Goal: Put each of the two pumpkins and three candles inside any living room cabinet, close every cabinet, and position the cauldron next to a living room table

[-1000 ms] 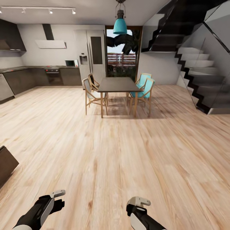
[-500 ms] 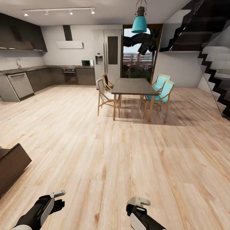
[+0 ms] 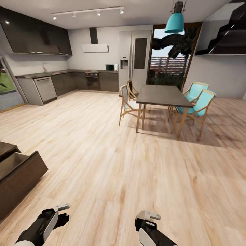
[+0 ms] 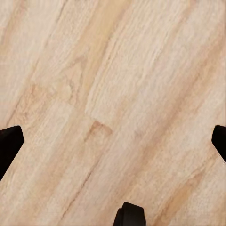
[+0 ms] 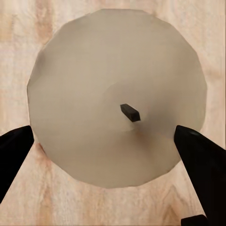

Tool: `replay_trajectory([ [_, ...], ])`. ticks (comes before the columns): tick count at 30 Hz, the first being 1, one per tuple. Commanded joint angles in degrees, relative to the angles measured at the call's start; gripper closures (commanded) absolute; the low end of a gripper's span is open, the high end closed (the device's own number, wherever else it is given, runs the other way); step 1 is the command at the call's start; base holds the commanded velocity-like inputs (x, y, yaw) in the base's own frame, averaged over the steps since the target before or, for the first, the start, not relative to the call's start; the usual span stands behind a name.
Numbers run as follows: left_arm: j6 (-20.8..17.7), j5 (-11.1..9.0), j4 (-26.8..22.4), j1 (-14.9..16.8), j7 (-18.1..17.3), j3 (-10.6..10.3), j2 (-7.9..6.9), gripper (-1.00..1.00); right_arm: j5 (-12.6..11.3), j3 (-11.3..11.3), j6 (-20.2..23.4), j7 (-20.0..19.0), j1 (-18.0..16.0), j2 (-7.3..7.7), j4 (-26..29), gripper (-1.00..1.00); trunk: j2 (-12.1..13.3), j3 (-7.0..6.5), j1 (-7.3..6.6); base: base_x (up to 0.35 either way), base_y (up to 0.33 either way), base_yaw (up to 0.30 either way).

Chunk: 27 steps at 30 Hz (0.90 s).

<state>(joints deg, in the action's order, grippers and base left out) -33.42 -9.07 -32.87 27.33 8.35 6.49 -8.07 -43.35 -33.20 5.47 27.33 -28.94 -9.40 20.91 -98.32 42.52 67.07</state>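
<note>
Candle [image 5: 115, 108] clamped between right gripper [image 5: 113, 155] fingers above the floor [image 3: 112, 171]. Left gripper [image 4: 113, 141] spread, empty. Cabinet [image 3: 18, 177], drawer pulled out, at left edge. Bare boards ahead to dining table [image 3: 160, 95].

One candle [image 5: 115, 101] shows in the right wrist view, a pale round top with a single dark wick. One dark brown cabinet [image 3: 17, 177] stands at the head view's left edge, with one drawer open. Two grippers show low in the head view: the left gripper [image 3: 61, 212] and the right gripper [image 3: 147, 218]. One dining table [image 3: 160, 96] stands on the wood floor [image 3: 112, 164], with four chairs [image 3: 200, 106] around it, two of them turquoise. One turquoise pendant lamp [image 3: 174, 21] hangs above.
</note>
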Motion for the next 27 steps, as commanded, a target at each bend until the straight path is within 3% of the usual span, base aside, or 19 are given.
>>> replay_trajectory([
  [1,0.01,0.01,0.00,0.00,0.05,-0.03,0.07,-1.00,0.10,-0.02,0.01,0.00,0.00,0.00,0.01,1.00,0.00,0.00,0.00,0.330,0.000,0.291],
  [13,1.86,0.10,0.00,0.00,0.00,-0.07,0.10,-1.00,0.11,-0.02,-0.01,0.00,-0.02,-0.01,0.01,1.00,0.00,0.00,0.00,0.328,-0.074,0.291],
  [27,1.89,0.02,0.00,0.00,0.00,-0.11,0.17,-1.00,0.11,-0.02,0.05,0.00,-0.02,-0.01,0.01,1.00,0.00,0.00,0.00,0.282,-0.171,0.291],
])
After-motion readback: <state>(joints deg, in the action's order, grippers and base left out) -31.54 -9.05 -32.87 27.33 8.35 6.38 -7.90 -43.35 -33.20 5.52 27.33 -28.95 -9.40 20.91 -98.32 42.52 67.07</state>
